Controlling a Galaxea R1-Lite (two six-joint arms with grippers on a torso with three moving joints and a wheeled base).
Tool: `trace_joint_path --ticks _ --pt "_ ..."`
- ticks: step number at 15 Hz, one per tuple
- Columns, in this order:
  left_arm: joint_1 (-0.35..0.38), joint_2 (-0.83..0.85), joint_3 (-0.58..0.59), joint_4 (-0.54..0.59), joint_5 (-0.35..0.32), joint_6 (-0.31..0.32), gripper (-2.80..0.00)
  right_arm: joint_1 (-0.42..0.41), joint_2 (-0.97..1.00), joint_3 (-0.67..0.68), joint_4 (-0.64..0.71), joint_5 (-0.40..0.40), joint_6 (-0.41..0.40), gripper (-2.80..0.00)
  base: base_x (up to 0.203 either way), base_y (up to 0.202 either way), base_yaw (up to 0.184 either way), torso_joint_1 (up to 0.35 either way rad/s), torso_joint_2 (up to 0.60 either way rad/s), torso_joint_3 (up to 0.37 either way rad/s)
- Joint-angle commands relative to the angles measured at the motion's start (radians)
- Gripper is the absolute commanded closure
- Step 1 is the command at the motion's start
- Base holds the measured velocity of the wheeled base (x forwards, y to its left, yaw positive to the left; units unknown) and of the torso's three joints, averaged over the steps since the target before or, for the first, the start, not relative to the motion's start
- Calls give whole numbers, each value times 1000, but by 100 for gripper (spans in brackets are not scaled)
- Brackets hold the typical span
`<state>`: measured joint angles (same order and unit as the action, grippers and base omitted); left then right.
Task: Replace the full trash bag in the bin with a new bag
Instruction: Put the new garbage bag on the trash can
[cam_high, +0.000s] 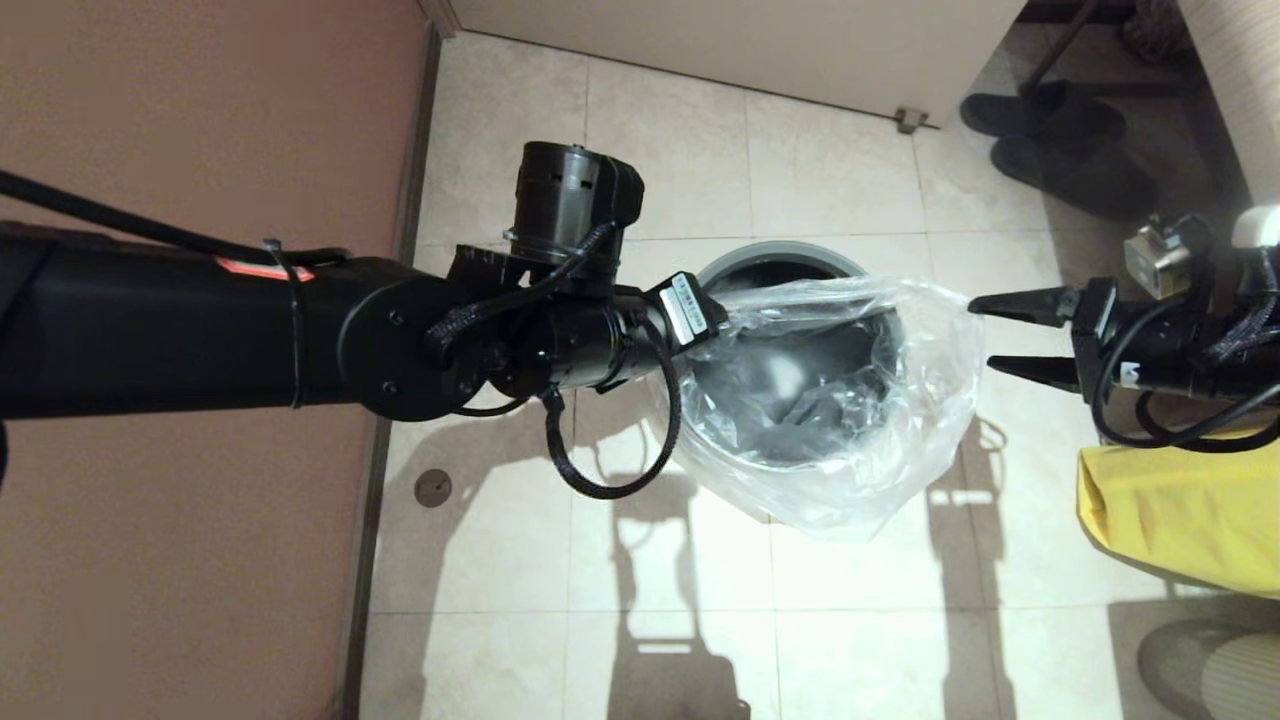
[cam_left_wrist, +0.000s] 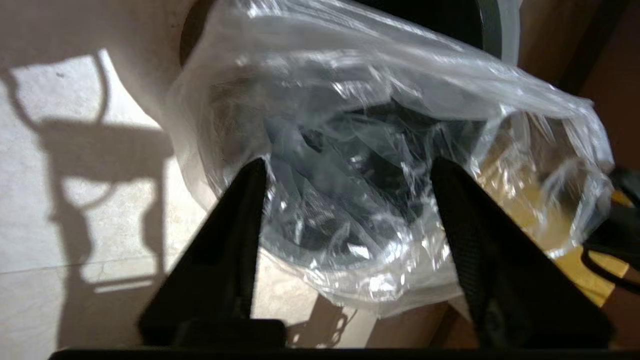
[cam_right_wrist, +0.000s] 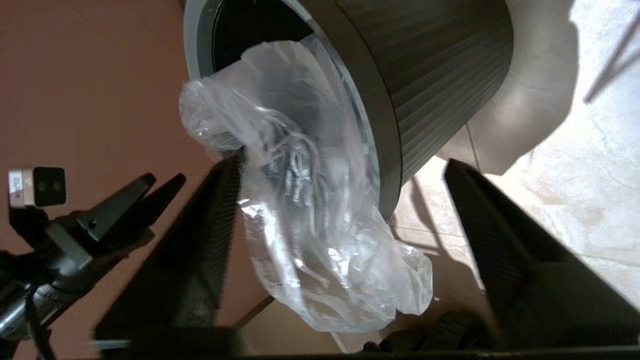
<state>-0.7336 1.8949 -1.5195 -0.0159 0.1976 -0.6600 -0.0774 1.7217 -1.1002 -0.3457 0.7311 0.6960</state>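
Note:
The dark grey bin stands on the tiled floor, and its ribbed wall shows in the right wrist view. The clear crinkly new bag is draped loosely over the bin's mouth and spills over its near and right sides. My left gripper is at the bin's left edge. It is open, with the new bag just beyond its fingertips. My right gripper hovers open just right of the bag. In the right wrist view the hanging new bag lies between that gripper's spread fingers, unpinched.
An opaque yellow bag sits on the floor at the right, under my right arm. Dark slippers lie at the far right. A reddish wall runs along the left, with a floor drain beside it.

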Motion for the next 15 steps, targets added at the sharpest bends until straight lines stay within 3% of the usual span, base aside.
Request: trace_joint_path --ticks 1,7,15 --pt "-7 -21 -9 27 2 -4 0 1 6 -2 0 4 4 0 0 0 0 0 0 0" --pt "-48 -9 -16 56 -11 -4 0 7 -4 -9 -7 11 2 0 0 0 0 0 0 0" --pt "-30 254 -300 90 -68 60 0 22 -18 -6 0 2 -4 0 0 0 0 0 0 0"
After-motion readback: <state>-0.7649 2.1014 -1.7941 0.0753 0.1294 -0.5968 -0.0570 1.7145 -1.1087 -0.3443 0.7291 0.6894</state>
